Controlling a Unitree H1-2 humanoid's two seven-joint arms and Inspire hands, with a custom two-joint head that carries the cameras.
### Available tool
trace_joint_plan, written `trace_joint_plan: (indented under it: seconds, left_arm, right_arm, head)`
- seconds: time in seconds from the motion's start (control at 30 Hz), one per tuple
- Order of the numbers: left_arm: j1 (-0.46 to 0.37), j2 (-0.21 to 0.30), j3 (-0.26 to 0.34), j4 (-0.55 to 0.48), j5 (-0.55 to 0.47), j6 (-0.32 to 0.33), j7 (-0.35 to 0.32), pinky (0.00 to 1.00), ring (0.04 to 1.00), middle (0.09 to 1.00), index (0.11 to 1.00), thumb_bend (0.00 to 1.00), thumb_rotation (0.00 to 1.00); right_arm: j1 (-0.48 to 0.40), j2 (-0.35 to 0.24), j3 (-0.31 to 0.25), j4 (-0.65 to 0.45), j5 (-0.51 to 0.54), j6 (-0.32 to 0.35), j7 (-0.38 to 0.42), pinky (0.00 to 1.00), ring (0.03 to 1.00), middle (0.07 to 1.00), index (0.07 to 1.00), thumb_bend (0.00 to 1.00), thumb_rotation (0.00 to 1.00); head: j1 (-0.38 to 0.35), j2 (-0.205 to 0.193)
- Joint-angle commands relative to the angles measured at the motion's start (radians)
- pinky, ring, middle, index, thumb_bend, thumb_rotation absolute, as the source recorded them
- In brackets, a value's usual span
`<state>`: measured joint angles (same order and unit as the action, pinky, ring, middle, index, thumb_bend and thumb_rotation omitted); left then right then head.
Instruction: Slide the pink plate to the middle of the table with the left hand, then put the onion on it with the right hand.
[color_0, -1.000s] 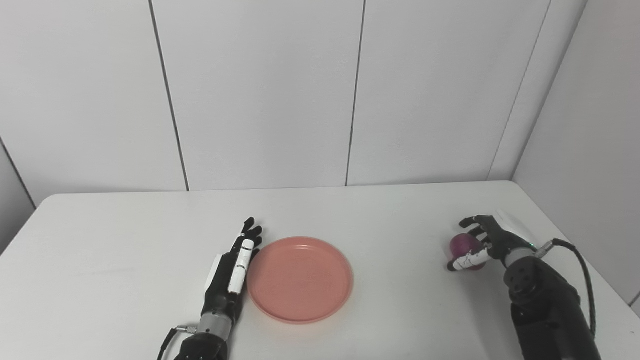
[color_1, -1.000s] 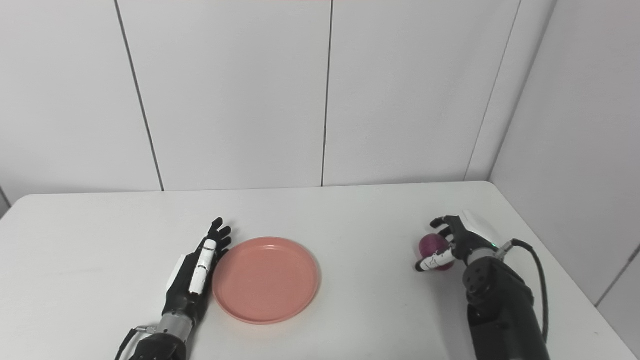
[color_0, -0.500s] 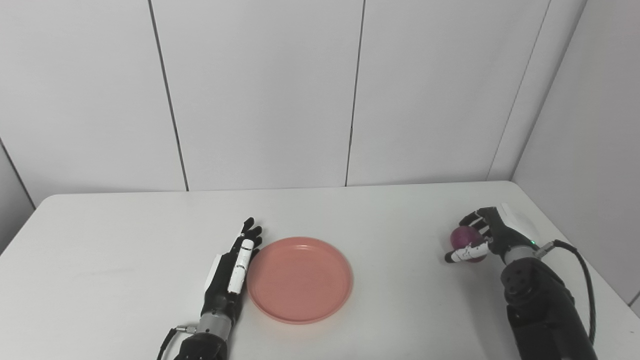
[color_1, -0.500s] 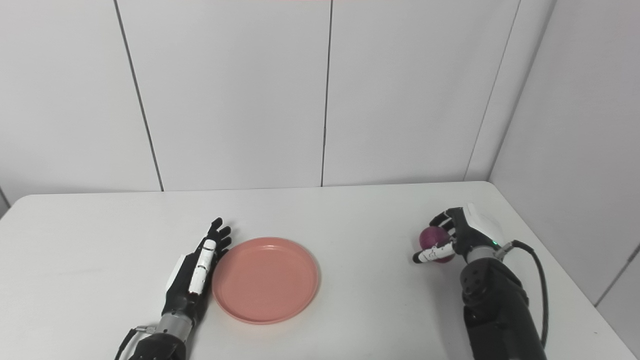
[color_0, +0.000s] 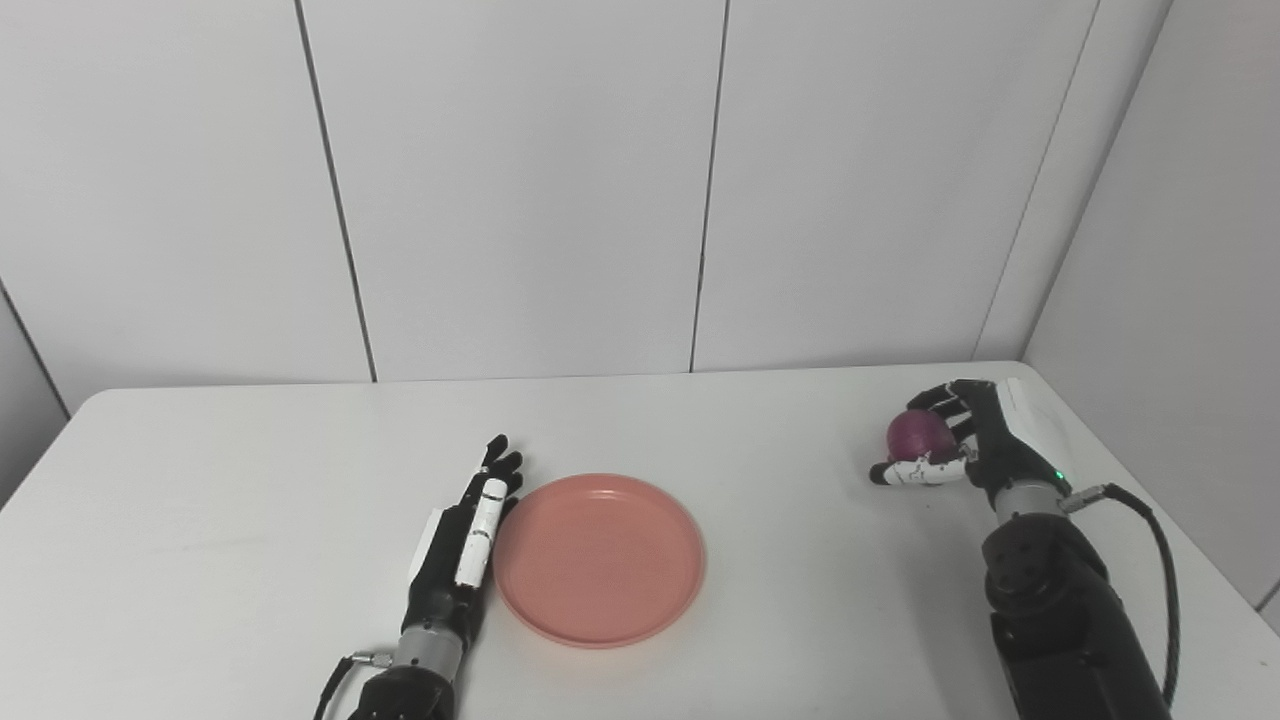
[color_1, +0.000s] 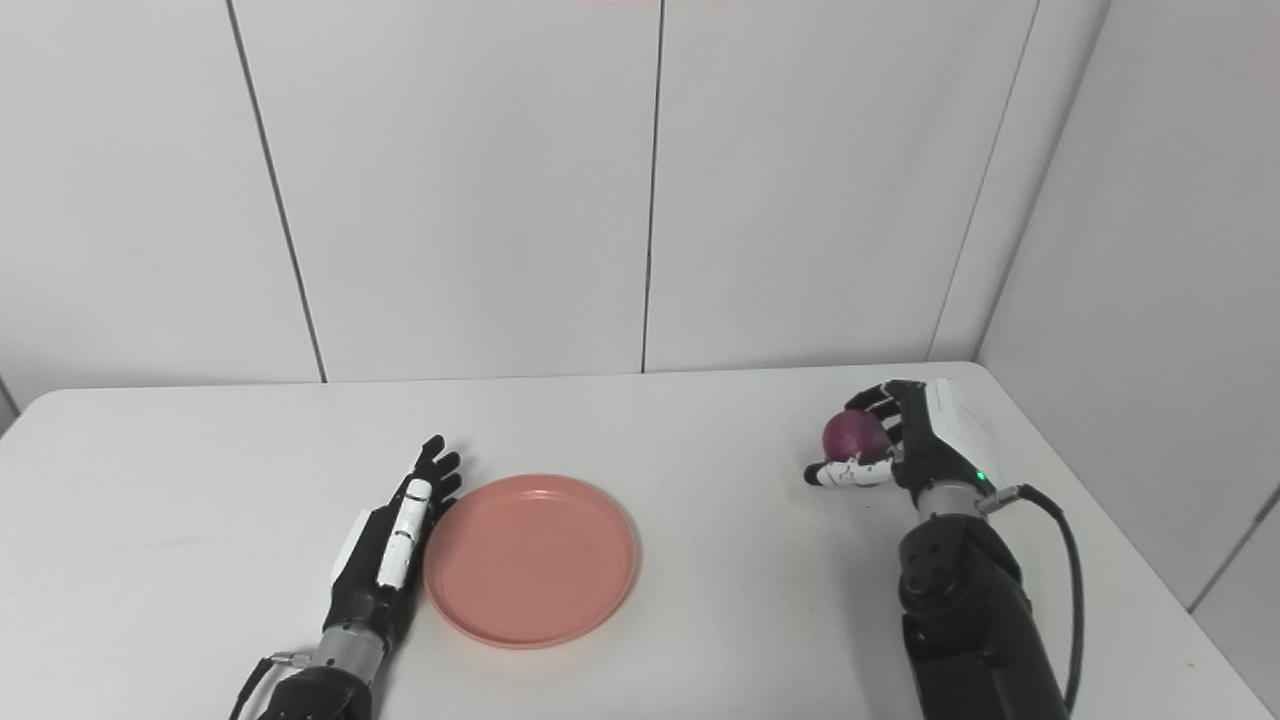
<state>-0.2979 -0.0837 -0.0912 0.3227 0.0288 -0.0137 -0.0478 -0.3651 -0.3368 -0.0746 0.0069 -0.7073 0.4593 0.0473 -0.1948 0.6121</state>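
Left eye view. We count one round, shallow pink plastic plate (color_0: 600, 560), one dark purple onion (color_0: 919, 434) and two black robot hands on one white table (color_0: 230, 500). The left hand (color_0: 468, 535) is on edge with its fingers straight, holding nothing; the plate lies just beside its palm side, rim against the fingers, and holds nothing. The right hand (color_0: 965, 440), well apart from the plate, is closed around the onion, which sits in its curled fingers above the table top with the white thumb beneath it.

Right eye view. We see the same single plate (color_1: 531, 559), onion (color_1: 850, 435) and two hands. Here the right hand's (color_1: 915, 440) white back plate and green light show more fully; the left hand (color_1: 393, 545) looks no different.
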Motion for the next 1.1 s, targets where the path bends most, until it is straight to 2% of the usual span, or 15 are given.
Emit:
trace_joint_plan:
  seconds: [0.0,0.13,0.17,0.27,0.47,0.57,0.63,0.73,1.07]
  left_arm:
    - [-0.027,-0.002,0.0,-0.008,0.007,0.019,0.007,0.95,0.952,0.957,0.965,0.5,1.0]
    - [-0.025,-0.009,-0.002,-0.008,0.012,0.016,0.017,0.94,0.945,0.95,0.954,0.5,1.0]
    - [-0.025,-0.011,-0.003,-0.008,0.014,0.018,0.02,0.94,0.945,0.951,0.954,0.5,1.0]
    - [-0.025,-0.014,-0.005,-0.006,0.015,0.019,0.023,0.95,0.947,0.953,0.958,0.5,1.0]
    - [-0.03,-0.016,-0.01,0.008,0.036,0.005,0.047,0.93,0.942,0.95,0.953,0.5,1.0]
    - [-0.029,-0.016,-0.01,0.012,0.05,-0.005,0.06,0.92,0.928,0.938,0.939,0.51,1.0]
    - [-0.029,-0.015,-0.009,0.012,0.055,-0.007,0.063,0.91,0.923,0.931,0.933,0.51,1.0]
    - [-0.029,-0.016,-0.003,0.018,0.05,-0.011,0.063,0.92,0.925,0.932,0.935,0.52,1.0]
    - [-0.037,-0.01,0.0,0.039,0.054,-0.032,0.065,0.92,0.937,0.947,0.946,0.53,1.0]
  right_arm:
    - [-0.036,0.001,0.011,-0.053,0.016,-0.054,-0.047,0.22,0.381,0.485,0.514,0.51,0.0]
    - [-0.021,0.022,0.045,-0.069,0.061,-0.119,-0.08,0.17,0.34,0.444,0.534,0.5,0.0]
    - [-0.015,0.03,0.055,-0.063,0.081,-0.158,-0.09,0.17,0.338,0.442,0.534,0.5,0.0]
    - [-0.002,0.042,0.082,-0.047,0.118,-0.233,-0.111,0.23,0.359,0.468,0.536,0.51,0.0]
    - [0.016,0.079,0.137,-0.041,0.174,-0.289,-0.097,0.21,0.354,0.463,0.535,0.51,0.0]
    - [0.022,0.092,0.167,-0.047,0.174,-0.303,-0.101,0.19,0.346,0.451,0.535,0.5,0.0]
    - [0.028,0.106,0.192,-0.061,0.172,-0.3,-0.091,0.15,0.394,0.49,0.492,0.51,0.0]
    - [0.036,0.116,0.224,-0.074,0.173,-0.296,-0.078,0.14,0.408,0.496,0.485,0.51,0.0]
    - [0.042,0.143,0.289,-0.095,0.179,-0.318,-0.065,0.13,0.401,0.501,0.484,0.51,0.0]
  head:
    - [0.009,-0.001]
    - [0.028,-0.005]
    - [0.041,-0.005]
    - [0.057,-0.007]
    - [0.079,-0.012]
    - [0.084,-0.013]
    - [0.094,-0.014]
    - [0.1,-0.014]
    - [0.12,-0.016]
